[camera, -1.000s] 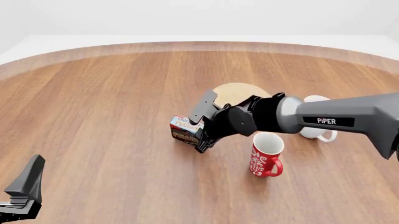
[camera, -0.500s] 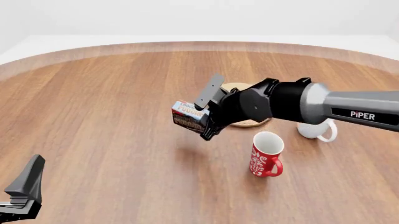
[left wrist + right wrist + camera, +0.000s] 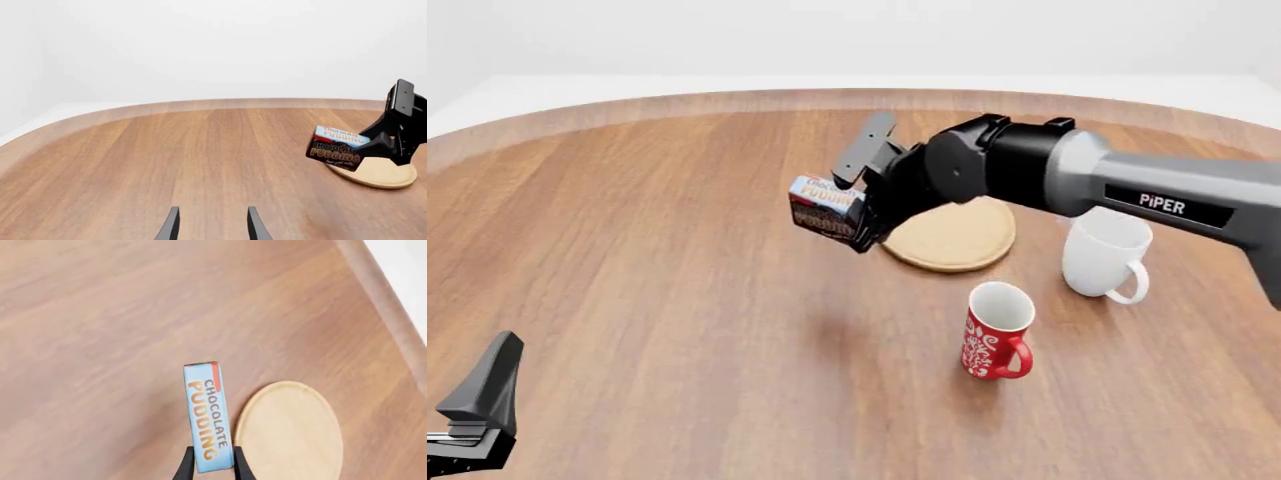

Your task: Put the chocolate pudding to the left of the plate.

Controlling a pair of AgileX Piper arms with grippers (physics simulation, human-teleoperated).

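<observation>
Aloft, chocolate pudding [image 3: 825,212] is pinched across narrow faces by right end effector [image 3: 857,222] | carton judged light, stiff, crushable | left end effector [image 3: 212,227] parted, idle | plate [image 3: 958,238] just beside.

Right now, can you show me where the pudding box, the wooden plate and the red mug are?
chocolate pudding [image 3: 823,212], front view, on its printed dark front face.
plate [image 3: 961,238], front view, on the bare tan middle.
red patterned mug [image 3: 993,340], front view, on its outer wall.
</observation>
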